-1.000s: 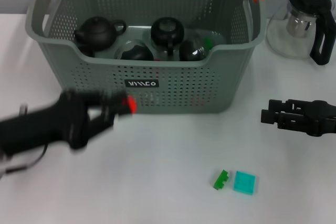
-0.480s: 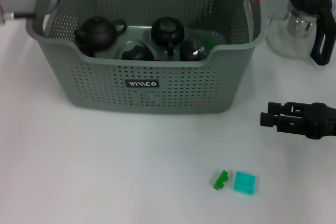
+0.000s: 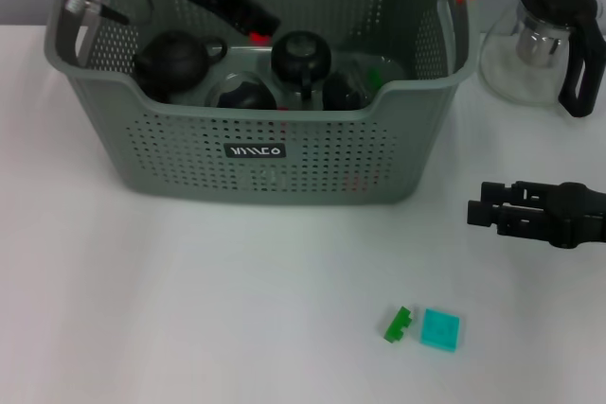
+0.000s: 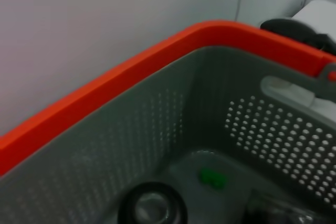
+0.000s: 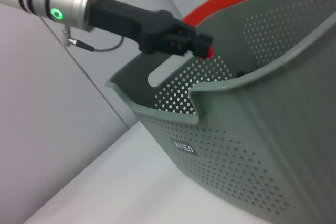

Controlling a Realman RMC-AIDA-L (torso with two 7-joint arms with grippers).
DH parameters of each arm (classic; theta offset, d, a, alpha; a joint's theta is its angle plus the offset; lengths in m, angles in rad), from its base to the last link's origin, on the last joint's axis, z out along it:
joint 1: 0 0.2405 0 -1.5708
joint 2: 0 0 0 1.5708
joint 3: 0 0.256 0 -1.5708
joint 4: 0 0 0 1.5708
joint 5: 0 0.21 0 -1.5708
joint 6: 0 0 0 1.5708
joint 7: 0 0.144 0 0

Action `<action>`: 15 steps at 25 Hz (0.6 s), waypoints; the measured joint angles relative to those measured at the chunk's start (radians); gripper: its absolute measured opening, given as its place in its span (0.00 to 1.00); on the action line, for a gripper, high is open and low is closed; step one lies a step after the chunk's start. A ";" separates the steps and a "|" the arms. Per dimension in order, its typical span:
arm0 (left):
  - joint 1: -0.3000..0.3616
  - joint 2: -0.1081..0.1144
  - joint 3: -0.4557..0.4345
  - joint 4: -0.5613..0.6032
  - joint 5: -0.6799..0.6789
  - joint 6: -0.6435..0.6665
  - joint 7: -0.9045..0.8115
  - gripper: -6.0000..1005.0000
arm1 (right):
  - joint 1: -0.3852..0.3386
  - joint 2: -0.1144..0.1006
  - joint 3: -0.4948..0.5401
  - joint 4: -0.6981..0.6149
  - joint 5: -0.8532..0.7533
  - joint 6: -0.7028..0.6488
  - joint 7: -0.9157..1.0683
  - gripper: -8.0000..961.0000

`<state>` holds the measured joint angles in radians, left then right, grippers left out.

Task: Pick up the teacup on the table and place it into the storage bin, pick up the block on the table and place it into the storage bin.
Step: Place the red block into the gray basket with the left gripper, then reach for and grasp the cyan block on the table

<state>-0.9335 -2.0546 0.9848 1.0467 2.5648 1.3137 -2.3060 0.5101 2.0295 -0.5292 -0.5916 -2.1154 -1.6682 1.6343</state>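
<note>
Starting at the upper left of the head view, your left gripper is reaching down into the storage bin, its tip hanging above the dark teapots lying on the bin floor. In the right wrist view the same gripper is showing over the bin's rim with a red piece at its tip, its jaws nearly closed and most likely holding that piece. The left wrist view is looking along the orange rim into the bin, where a small green piece is lying on the floor.

Moving to the lower centre of the head view, a small green block is lying on the white table, with a flat turquoise block just beside it. Their long axes are too small to judge.

At the right edge, your right gripper is hovering above the table with its jaws open and nothing between them, pointing toward frame left. The blocks are lying below and a little left of it in the frame, so the right arm looks clearly the nearer one for that pick.

A glass teapot is standing at the upper right.
</note>
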 joint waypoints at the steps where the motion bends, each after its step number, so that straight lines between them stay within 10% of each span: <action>1: 0.008 -0.012 0.000 0.015 0.003 -0.011 0.006 0.24 | 0.000 0.000 0.000 0.000 0.000 0.000 -0.001 0.71; 8: 0.133 -0.066 -0.046 0.206 -0.127 -0.029 0.045 0.40 | -0.004 -0.001 0.005 0.000 0.000 -0.001 0.000 0.71; 15: 0.470 -0.104 -0.219 0.155 -0.909 0.261 0.544 0.66 | -0.007 0.001 0.008 -0.001 0.003 0.000 0.000 0.71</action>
<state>-0.4635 -2.1591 0.7659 1.2020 1.6561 1.5752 -1.7622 0.5026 2.0306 -0.5216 -0.5922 -2.1129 -1.6683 1.6348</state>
